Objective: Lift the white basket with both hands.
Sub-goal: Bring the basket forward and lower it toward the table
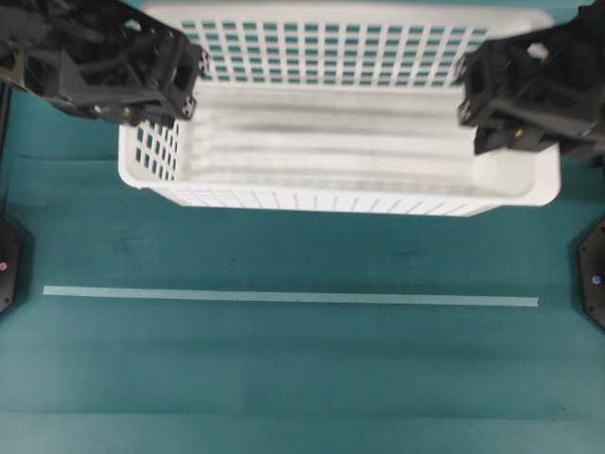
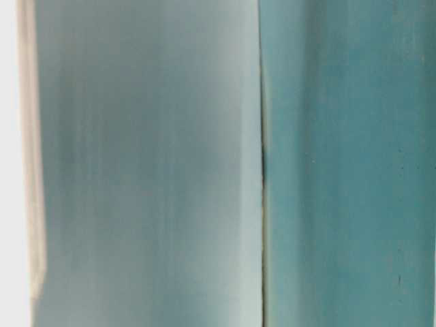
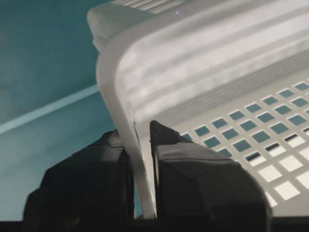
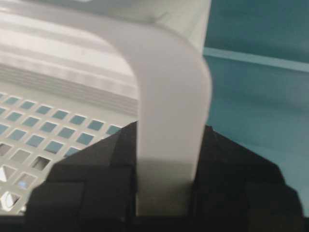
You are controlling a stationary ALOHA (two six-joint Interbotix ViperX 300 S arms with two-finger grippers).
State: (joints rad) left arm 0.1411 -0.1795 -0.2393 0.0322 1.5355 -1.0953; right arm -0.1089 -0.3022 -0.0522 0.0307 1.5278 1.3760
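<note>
The white basket lies across the top half of the overhead view, long side toward me, with perforated walls and a solid floor. My left gripper is shut on its left short wall. In the left wrist view the thin rim runs between the left gripper's two black fingers, one inside and one outside. My right gripper is shut on the right short wall. The right wrist view shows the broad rounded rim filling the gap of the right gripper. The table-level view is only blur.
A pale tape line crosses the teal table in front of the basket. Black arm bases sit at the left edge and right edge. The table-level view shows a blurred white surface beside teal.
</note>
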